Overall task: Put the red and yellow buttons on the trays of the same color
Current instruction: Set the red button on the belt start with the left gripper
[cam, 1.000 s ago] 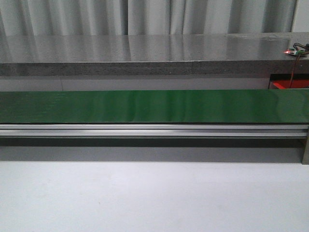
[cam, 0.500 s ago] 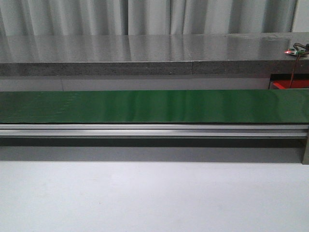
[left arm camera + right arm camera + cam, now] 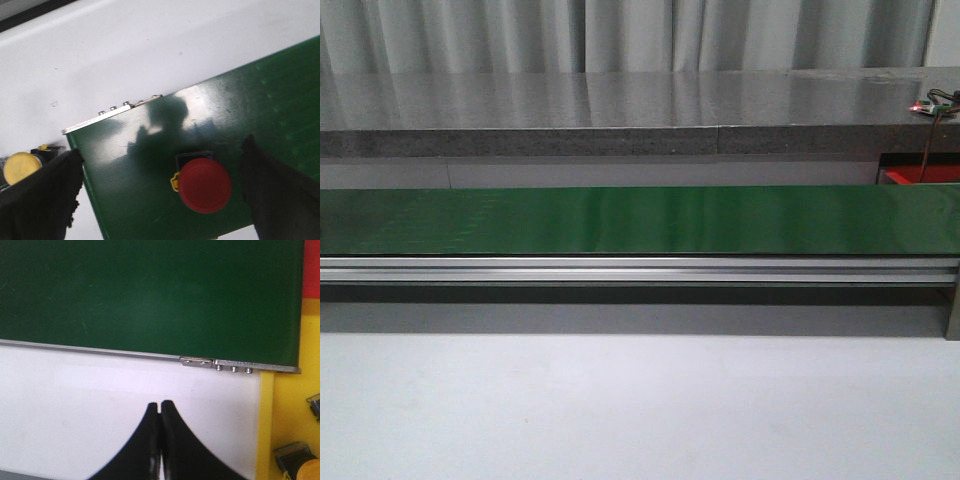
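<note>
Change since earlier: nothing visible has moved in the front view; the long green conveyor belt (image 3: 640, 220) looks the same, with no button and no arm in sight there.
Red button: a round red-capped push button on a dark square base (image 3: 204, 184) sits on the belt in the left wrist view, at about 5 o'clock of that picture, between the two dark fingers.
Left gripper: the left gripper (image 3: 160, 192) is spread wide, one finger (image 3: 37, 197) off the belt's end, the other (image 3: 280, 195) over the belt; it touches nothing.
Yellow button: a round yellow-capped button (image 3: 21, 167) lies off the belt's end at 9 o'clock, partly hidden by the finger.
Right gripper: the right gripper (image 3: 160, 440) has its fingers pressed together on nothing, over the white tabletop (image 3: 100, 390).
Trays: a flat yellow tray (image 3: 287, 410) shows at 4 o'clock in the right wrist view, with button-like parts (image 3: 297, 457) already in it; a sliver of red tray (image 3: 311, 267) sits at 2 o'clock.
Progress: judged partly done; the red button is not yet grasped and must reach the red tray.
</note>
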You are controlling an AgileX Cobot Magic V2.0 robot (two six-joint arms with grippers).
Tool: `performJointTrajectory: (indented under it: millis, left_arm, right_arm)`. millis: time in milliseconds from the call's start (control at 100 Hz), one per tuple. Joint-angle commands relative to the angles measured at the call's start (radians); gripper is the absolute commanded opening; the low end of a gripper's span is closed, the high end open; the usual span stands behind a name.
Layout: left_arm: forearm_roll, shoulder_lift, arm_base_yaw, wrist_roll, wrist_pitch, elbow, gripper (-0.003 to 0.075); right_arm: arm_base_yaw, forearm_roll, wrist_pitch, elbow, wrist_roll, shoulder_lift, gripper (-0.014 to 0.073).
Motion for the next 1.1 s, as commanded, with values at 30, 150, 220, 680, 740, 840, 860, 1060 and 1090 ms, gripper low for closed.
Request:
performJointTrajectory:
  millis: [30,150,220,680,740,840,860,1060,1090]
  left_arm:
    - [0.015,-0.059,0.041,-0.057,-0.057,-0.036,0.06]
    - [0.056,-0.059,0.1,-0.157,-0.101,-0.036,0.06]
    - [0.082,-0.059,0.138,-0.217,-0.128,-0.036,0.06]
    - [0.148,0.025,0.331,-0.425,-0.206,-0.036,0.06]
    - [0.148,0.044,0.337,-0.444,-0.218,-0.036,0.06]
    - [0.152,0.079,0.34,-0.47,-0.248,-0.036,0.06]
    - [0.152,0.084,0.34,-0.472,-0.254,-0.036,0.06]
    - [0.098,0.144,0.338,-0.491,-0.325,-0.036,0.06]
    - [0.098,0.152,0.338,-0.499,-0.34,-0.036,0.06]
  right_arm:
    - [0.001,0.007,-0.042,-0.033,-0.005,-0.022,-0.0074]
    - [0.001,0.007,-0.042,-0.033,-0.005,-0.022,-0.0074]
    - [0.001,0.007,-0.042,-0.033,-0.005,-0.022,-0.0074]
    - [0.001,0.007,-0.041,-0.033,-0.005,-0.022,-0.0074]
    - [0.001,0.007,-0.041,-0.033,-0.005,-0.022,-0.0074]
    - [0.001,0.007,-0.041,-0.033,-0.005,-0.022,-0.0074]
    - [0.001,0.007,-0.041,-0.033,-0.005,-0.022,-0.0074]
    - [0.001,0.007,-0.041,-0.033,-0.005,-0.022,-0.0074]
    - [0.001,0.007,-0.041,-0.033,-0.005,-0.022,-0.0074]
